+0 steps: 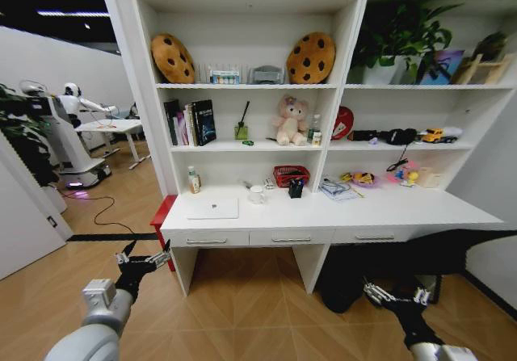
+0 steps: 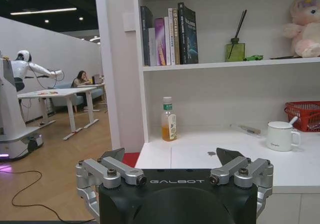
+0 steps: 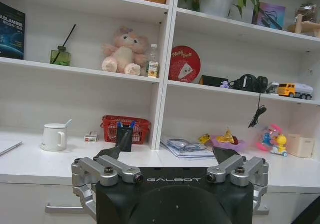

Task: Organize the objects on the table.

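Note:
The long white table [image 1: 404, 209] holds a thin silver laptop [image 1: 212, 208] at its left, with a white mug [image 1: 257, 194] to its right. A light grey pen [image 2: 249, 129] lies behind the mug. A tiny green toy [image 2: 254, 57] sits on the shelf above, and a small clear water bottle [image 3: 153, 62] stands beside the pink teddy bear. A yellow packet [image 3: 204, 138] lies by the papers. My left gripper [image 1: 144, 262] hangs open in front of the table's left end, higher than its top. My right gripper [image 1: 396, 296] is open low at the right, holding nothing.
A bottle of orange drink [image 2: 168, 120] stands at the table's back left. A red basket [image 3: 126, 128] and a black pen holder [image 3: 125, 138] sit mid-table, with papers [image 1: 335, 188] and toys to the right. Books [image 2: 170, 36] stand at the left end of the shelf above. Wooden floor lies before the table.

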{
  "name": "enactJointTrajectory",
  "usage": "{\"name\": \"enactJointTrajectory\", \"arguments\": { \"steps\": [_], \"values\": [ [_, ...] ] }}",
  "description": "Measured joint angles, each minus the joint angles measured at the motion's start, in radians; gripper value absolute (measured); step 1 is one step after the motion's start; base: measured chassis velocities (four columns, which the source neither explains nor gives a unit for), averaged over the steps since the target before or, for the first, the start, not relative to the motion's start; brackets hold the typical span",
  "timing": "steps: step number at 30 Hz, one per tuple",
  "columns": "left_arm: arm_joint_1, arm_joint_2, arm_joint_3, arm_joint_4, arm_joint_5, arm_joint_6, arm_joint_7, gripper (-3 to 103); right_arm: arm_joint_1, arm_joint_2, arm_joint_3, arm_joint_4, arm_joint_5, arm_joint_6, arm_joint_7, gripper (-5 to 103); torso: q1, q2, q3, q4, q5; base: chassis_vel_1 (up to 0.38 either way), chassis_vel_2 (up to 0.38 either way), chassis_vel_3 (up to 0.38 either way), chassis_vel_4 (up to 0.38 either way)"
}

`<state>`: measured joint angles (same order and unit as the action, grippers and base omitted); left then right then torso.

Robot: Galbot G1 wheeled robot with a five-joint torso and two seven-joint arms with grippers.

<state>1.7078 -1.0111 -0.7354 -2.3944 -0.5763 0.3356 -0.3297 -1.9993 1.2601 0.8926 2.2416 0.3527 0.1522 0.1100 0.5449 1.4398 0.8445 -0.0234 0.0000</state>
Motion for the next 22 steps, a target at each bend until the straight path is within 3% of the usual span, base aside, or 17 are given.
{"name": "enactJointTrajectory", "arguments": {
  "steps": [22],
  "values": [
    [0.000,0.000,0.000,0.000,0.000,0.000,0.000,100,0.000,0.000,0.000,0.000,0.000,0.000,0.000,100,0.000,0.000,0.000,-0.0001,0.0000,0.017,0.019,0.023,0.019]
  ]
}}
